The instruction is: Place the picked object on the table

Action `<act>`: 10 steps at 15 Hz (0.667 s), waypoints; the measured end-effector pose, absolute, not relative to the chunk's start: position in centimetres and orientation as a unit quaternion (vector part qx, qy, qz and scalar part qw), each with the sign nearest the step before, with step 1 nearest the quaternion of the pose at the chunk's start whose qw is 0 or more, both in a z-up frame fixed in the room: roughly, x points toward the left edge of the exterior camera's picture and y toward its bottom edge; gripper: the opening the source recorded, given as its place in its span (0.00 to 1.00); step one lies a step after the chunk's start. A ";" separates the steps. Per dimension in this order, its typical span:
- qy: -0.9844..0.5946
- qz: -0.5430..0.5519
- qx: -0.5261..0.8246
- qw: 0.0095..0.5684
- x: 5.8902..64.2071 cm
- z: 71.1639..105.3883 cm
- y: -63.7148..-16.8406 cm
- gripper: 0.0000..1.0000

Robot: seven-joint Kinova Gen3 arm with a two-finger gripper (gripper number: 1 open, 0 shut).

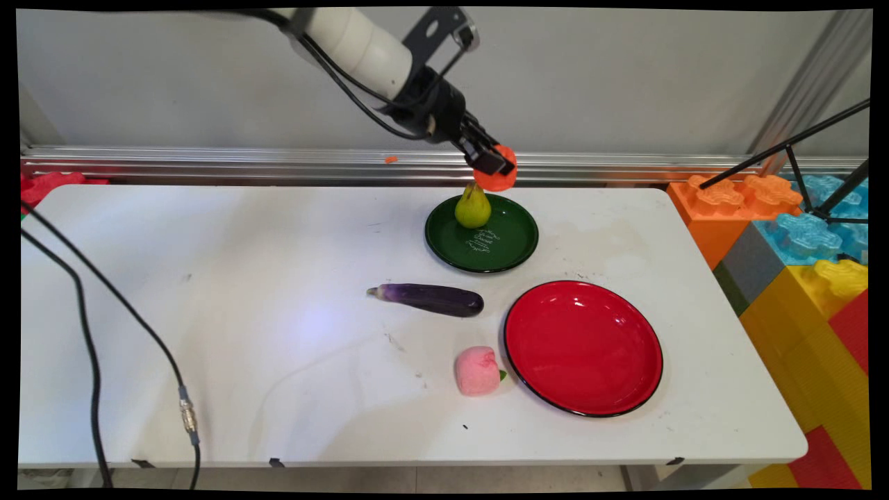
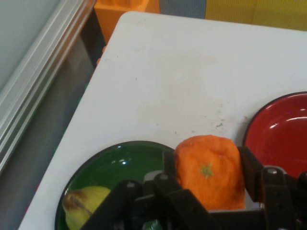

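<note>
Claw (image 1: pixel 494 167) around orange (image 2: pixel 208 171), aloft

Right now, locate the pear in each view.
Main view: the pear stands upright at the far edge of the green plate, just below the raised gripper.
Hand view: pear at bottom left, partly hidden by the gripper.
Shared landmark: the green plate.

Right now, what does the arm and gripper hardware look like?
White rounded arm link, ending in a black wrist and a black two-finger gripper with bar linkage. Grey bracket mounted at the wrist. Black cables loop under the arm; more hang at left, one with a metal connector. No markings visible.
</note>
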State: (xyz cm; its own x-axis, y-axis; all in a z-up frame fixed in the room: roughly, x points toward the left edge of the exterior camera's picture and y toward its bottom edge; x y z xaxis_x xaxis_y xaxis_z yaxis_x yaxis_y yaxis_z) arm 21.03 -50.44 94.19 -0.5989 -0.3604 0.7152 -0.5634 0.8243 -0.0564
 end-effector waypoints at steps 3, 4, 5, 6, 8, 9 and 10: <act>-0.886 0.135 0.266 0.356 21.8 96.8 -47.0 0.00; -0.886 0.132 0.269 0.353 22.2 97.3 -45.8 0.00; -0.888 0.126 0.272 0.348 22.8 97.9 -44.1 0.00; -0.891 0.120 0.275 0.341 23.6 98.2 -42.4 0.00; -0.896 0.109 0.274 0.332 24.8 98.0 -39.9 0.00; -0.898 0.104 0.273 0.328 25.3 97.8 -38.9 0.00; -0.900 0.102 0.272 0.326 25.6 97.6 -38.3 0.00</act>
State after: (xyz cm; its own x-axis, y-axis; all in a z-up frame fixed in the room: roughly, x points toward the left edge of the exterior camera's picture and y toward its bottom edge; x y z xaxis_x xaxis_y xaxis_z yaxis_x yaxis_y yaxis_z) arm 25.63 -38.30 97.64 -0.6394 -0.4225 0.6423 -0.5551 0.8318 -0.0054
